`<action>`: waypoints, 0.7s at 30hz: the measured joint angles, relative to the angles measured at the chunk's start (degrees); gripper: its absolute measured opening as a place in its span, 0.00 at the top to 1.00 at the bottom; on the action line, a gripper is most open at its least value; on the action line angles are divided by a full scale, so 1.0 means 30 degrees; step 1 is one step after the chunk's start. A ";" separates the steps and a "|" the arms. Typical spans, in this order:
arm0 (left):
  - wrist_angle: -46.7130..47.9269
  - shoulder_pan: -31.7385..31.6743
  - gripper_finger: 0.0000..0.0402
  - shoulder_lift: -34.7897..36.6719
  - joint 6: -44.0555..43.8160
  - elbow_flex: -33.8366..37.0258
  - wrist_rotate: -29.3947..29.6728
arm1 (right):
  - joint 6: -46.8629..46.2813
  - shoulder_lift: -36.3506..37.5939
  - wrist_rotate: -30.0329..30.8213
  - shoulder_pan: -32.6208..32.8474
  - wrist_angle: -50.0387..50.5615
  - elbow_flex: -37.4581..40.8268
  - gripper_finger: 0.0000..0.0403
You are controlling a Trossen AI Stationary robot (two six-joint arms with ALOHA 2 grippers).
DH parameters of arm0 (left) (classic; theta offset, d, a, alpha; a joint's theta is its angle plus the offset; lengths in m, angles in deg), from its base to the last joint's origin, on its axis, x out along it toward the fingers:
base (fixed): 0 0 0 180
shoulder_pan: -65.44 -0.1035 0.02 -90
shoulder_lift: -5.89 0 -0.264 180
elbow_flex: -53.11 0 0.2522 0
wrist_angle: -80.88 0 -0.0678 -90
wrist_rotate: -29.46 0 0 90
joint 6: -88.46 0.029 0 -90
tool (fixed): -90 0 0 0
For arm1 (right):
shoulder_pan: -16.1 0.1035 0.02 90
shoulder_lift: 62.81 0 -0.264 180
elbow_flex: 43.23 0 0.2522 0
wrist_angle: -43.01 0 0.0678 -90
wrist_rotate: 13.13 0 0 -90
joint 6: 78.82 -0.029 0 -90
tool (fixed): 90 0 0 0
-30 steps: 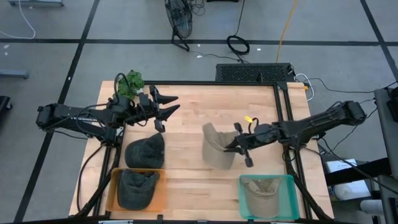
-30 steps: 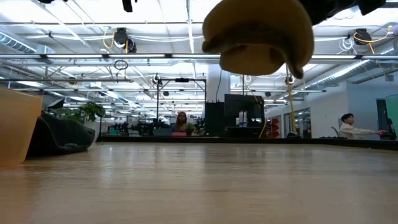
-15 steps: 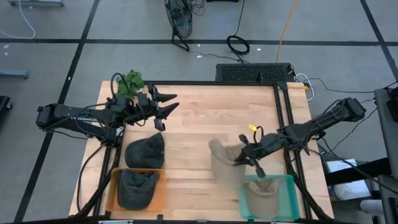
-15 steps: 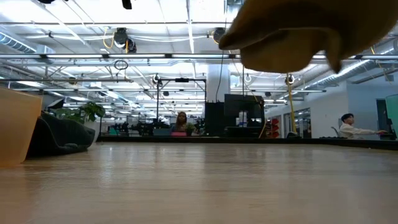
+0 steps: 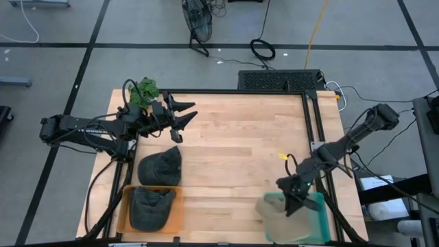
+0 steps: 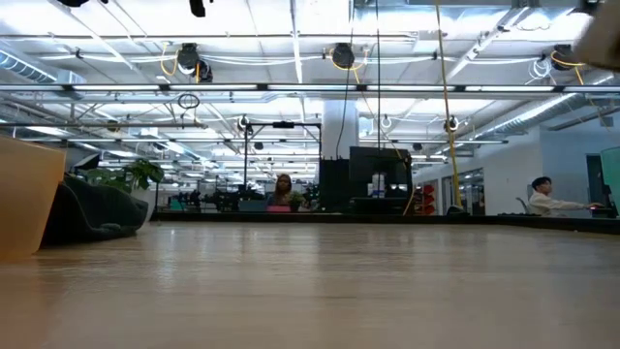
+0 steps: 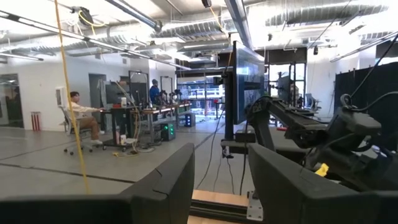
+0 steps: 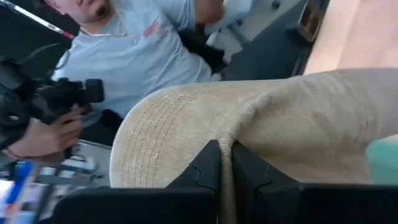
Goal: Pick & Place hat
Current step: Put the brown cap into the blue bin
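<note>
Right gripper (image 5: 293, 200) sits over the teal bin (image 5: 319, 206) at the table's front right corner, fingers pinched tight on the tan hat (image 5: 280, 221); right wrist view shows both dark fingers (image 8: 205, 168) pressed together with a fold of tan fabric (image 8: 261, 137) caught between them, almost no gap. Hat hangs off the gripper over the bin's left part, its crown spilling past the bin's left rim toward the front table edge. Can't tell if it touches the bin floor or anything already in there. Left gripper (image 5: 182, 121) hovers over the back-left area of the wooden table (image 5: 240, 130), jaws partly open, nothing held; left wrist view confirms a clear gap between its two fingers (image 7: 168, 180). A dark hat (image 5: 160, 166) lies on the table just in front of the left gripper, apart from it. Right behind the front-left orange bin (image 5: 123, 213), touching or nearly touching its rim. A second dark hat (image 5: 151, 208) sits inside that orange bin. Green plant (image 5: 143, 90) at the table's back-left corner, beside the left arm. Right wrist view also catches a person in a light shirt (image 8: 137, 50) beyond the table, hand (image 8: 46, 135) on a dark device.
</note>
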 joint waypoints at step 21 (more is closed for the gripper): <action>0.0189 0.0007 0.59 0.0007 0.0026 0.0000 -0.0007 | -0.5506 0.0000 0.3485 0.3554 0.2554 -0.0006 1.00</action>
